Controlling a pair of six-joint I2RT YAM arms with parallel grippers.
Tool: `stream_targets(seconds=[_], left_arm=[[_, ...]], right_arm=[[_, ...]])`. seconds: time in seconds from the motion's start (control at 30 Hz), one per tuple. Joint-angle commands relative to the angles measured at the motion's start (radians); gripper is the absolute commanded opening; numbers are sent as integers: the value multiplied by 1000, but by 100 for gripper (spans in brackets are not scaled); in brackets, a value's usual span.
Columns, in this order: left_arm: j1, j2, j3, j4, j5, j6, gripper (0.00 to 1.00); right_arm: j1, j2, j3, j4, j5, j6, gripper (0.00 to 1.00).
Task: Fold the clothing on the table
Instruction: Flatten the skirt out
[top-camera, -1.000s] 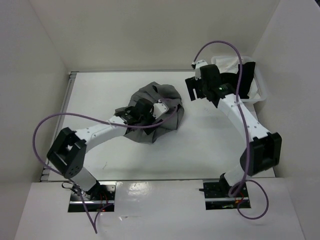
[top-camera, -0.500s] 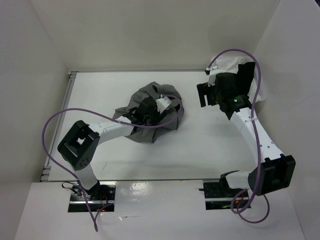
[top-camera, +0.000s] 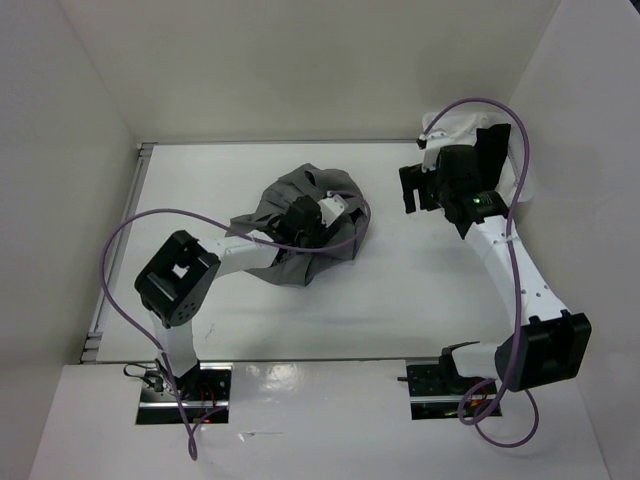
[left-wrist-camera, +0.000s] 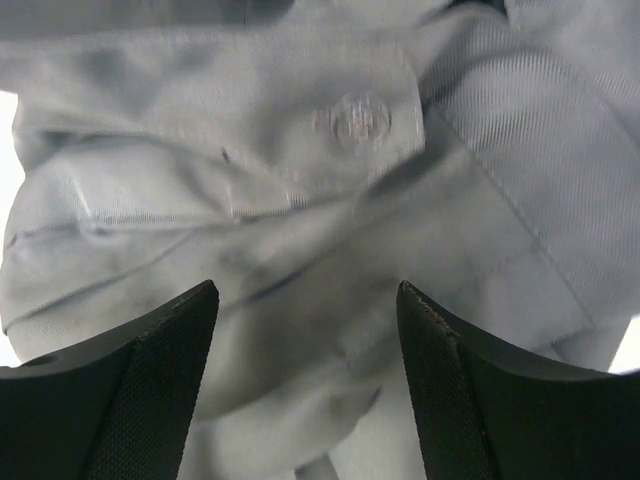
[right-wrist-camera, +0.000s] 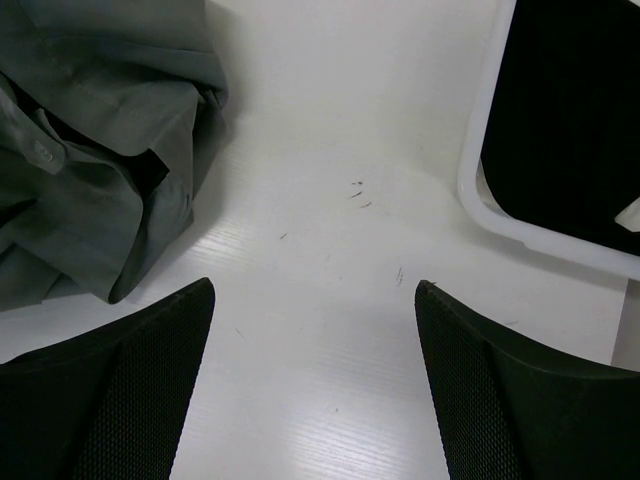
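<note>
The clothing (top-camera: 288, 192) is a grey crumpled heap in the middle of the table (top-camera: 420, 285). My left gripper (top-camera: 322, 214) is down on the heap's right part. In the left wrist view a buttoned band and folds of the clothing (left-wrist-camera: 330, 180) fill the frame. The left gripper (left-wrist-camera: 306, 286) stands open there, with cloth bulging between its fingers and none visibly pinched. My right gripper (top-camera: 412, 190) hovers to the right of the heap. In the right wrist view it (right-wrist-camera: 312, 284) is open over bare table (right-wrist-camera: 320, 330), with the clothing (right-wrist-camera: 90, 170) at upper left.
A white plastic basket (top-camera: 521, 180) sits at the table's far right corner, its rim (right-wrist-camera: 478, 195) close to my right gripper. It holds a black garment (right-wrist-camera: 570, 110) and a white garment (top-camera: 455, 125). Walls enclose the table on three sides.
My left arm pushed further right over the heap, its elbow swinging inward. My right arm swung right toward the basket, then barely moved.
</note>
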Motion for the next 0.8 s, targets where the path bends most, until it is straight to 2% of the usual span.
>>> stream_targets(seconds=[0.0, 0.33, 0.4, 0.63, 0.73, 0.77], left_arm=[[-3, 22, 65, 64, 20, 0, 78], [-3, 65, 122, 64, 6, 11, 76], [-3, 93, 133, 64, 6, 22, 71], [-3, 127, 160, 64, 6, 42, 66], [-3, 137, 171, 64, 6, 42, 55], [-3, 137, 183, 64, -3, 42, 43]], right_arm=[[-20, -14, -13, 41, -30, -7, 85], [-43, -14, -22, 41, -58, 2, 85], [-52, -14, -22, 41, -58, 2, 85], [-80, -25, -22, 41, -91, 2, 85], [-80, -25, -31, 50, -91, 2, 85], [-80, -25, -31, 50, -91, 2, 85]])
